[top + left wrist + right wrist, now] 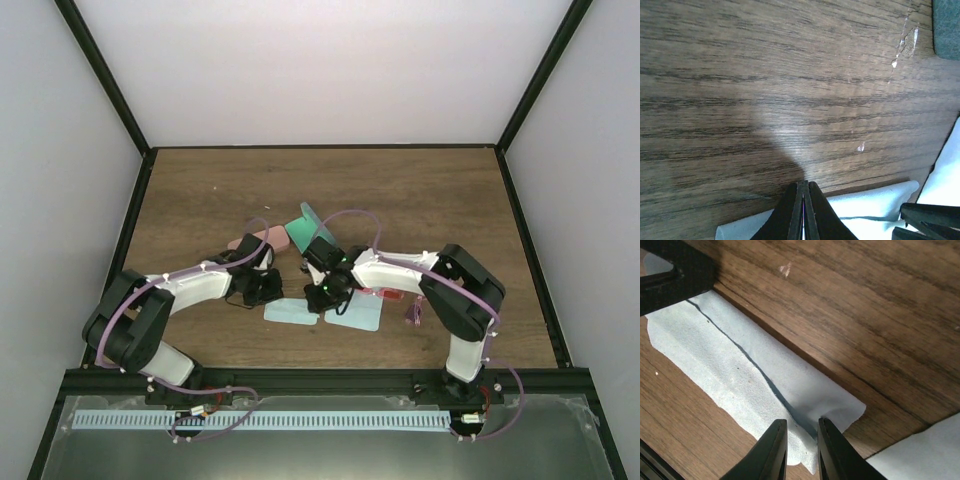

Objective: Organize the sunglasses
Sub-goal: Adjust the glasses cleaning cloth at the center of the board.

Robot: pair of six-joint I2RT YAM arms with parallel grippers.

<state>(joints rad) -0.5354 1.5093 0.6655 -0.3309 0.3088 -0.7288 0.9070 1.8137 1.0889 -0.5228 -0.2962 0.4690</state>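
- Blue cloth [740,365] is where all the action is right now. Both arms lean into the middle of the wooden table [430,190] over the left one of two pale squares. This one lies folded over on itself with a crease running down it.
- Right gripper [801,422] is down at one end of that fold, jaws a sliver apart with cloth showing in the gap. It doesn't look clamped on anything to me, more like let go or about to nip.
- Left gripper [803,186] is clenched tight, tips right at the cloth's edge. Whether it has a bit of fabric pinched, I honestly can't tell.
- Sunglasses aren't being touched at all. The red pair [385,295] sits just beside the right forearm, next to the second cloth [352,318]. The purple pair [413,312] is a bit further right, near that arm's elbow.
- Pink case [255,238] and teal case [303,228] sit just behind the grippers, toward the back.
- My read: this is the cloth-tidying bit, so somewhere early-to-middle, with the glasses themselves not yet dealt with.
- Next move, I'd guess, needs the right one to either close properly on the fold or lift clear. After that it can swing over to the red pair, which is close by. Those thin arms look fiddly, so grabbing by the frame seems safer.
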